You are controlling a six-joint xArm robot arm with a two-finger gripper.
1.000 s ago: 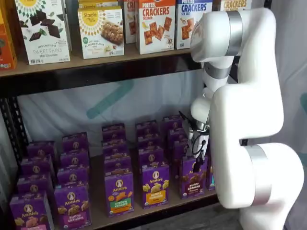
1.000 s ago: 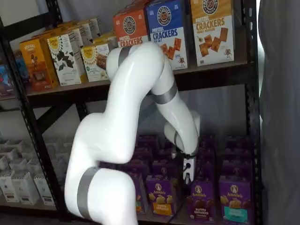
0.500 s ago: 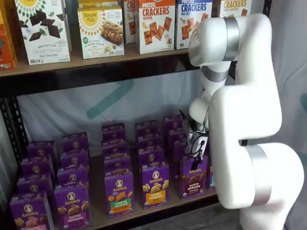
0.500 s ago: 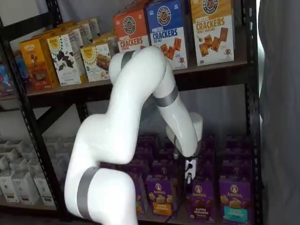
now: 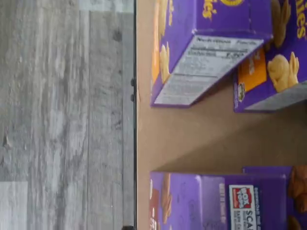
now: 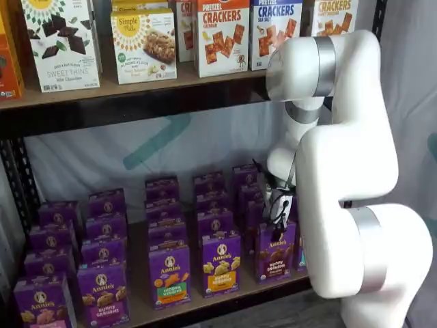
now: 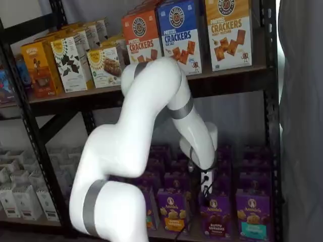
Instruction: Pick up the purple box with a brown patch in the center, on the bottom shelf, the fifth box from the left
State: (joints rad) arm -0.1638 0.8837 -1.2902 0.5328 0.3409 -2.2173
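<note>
The purple box (image 6: 275, 251) with dark brown cookies and "bunny grahams" lettering stands upright in the front row of the bottom shelf (image 6: 140, 309); it also shows in a shelf view (image 7: 215, 218). My gripper (image 6: 277, 217) hangs close beside it, and in a shelf view (image 7: 205, 185) too. The black fingers show no plain gap, and I cannot tell whether they touch the box. The wrist view shows the shelf deck (image 5: 192, 139) and a purple carton (image 5: 211, 201) with a reddish-brown band, probably this box.
Rows of purple Annie's cartons fill the bottom shelf; a yellow-banded one (image 6: 220, 263) stands just left of the target. A teal-banded carton (image 7: 252, 217) stands to its right. Cracker boxes (image 6: 222, 34) line the upper shelf. The white arm (image 6: 355, 178) hides the shelf's right end.
The gripper has come down a little beside the box and the arm's upper joints have shifted. The purple box has stayed in place on the shelf.
</note>
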